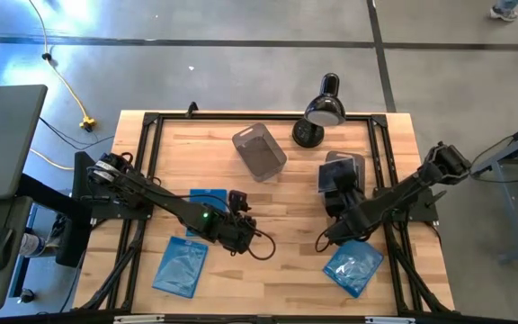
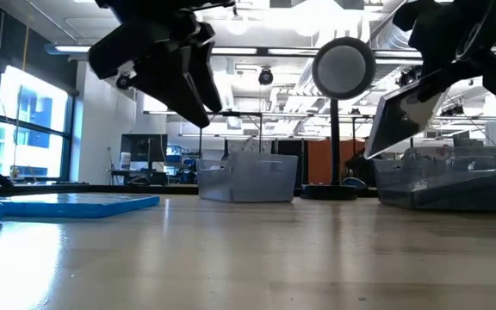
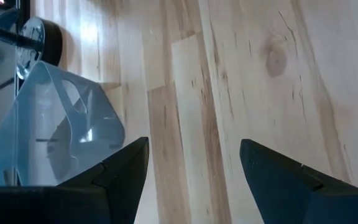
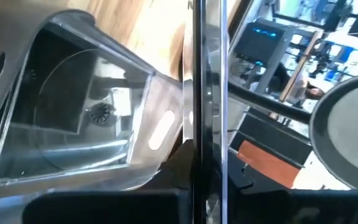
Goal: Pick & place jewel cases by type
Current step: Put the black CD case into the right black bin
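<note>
1. The right gripper (image 1: pixel 342 200) is closed on a dark jewel case (image 2: pixel 407 116), which is held on edge and tilted, raised clear of the table (image 1: pixel 286 270) above the right tub (image 2: pixel 446 182).
2. In the right wrist view, the held case is seen edge-on between the fingers, and a clear case with a silver disc (image 4: pixel 79 118) is seen lying inside the tub below.
3. The case is judged light, stiff, glossy and liable to crack; it should be gripped across its thin faces near one edge, with modest force.
4. The left gripper (image 1: pixel 236 229) is held wide and empty above bare wood, beside a blue case (image 1: pixel 208 200).
5. Two further blue cases (image 1: pixel 181 267) (image 1: pixel 352 267) lie flat near the front edge.
</note>
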Robot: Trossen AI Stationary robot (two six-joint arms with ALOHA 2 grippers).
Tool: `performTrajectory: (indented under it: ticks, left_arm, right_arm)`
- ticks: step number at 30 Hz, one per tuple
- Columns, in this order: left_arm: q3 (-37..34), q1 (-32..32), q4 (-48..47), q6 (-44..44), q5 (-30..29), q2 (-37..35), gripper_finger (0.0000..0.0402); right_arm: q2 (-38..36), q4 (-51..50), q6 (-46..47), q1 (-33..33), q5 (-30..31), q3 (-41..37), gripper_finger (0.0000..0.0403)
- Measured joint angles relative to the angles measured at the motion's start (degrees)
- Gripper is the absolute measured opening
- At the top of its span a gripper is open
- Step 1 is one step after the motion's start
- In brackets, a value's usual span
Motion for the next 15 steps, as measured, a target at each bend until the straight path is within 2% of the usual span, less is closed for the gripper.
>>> performTrajectory:
  ticks: [9,12,15]
  left_arm:
    - [0.0,0.0,0.0,-4.9,0.0,0.0,0.0248]
    - [0.0,0.0,0.0,-6.3,2.3,0.0,0.0248]
    - [0.0,0.0,0.0,-7.4,3.6,0.0,0.0248]
  right_arm:
    - [0.0,0.1,-0.3,0.2,-5.0,0.0,0.0024]
    - [0.0,0.2,-0.6,0.2,-6.2,0.0,0.0025]
    - [0.0,0.5,-2.7,0.2,-10.2,0.0,0.0029]
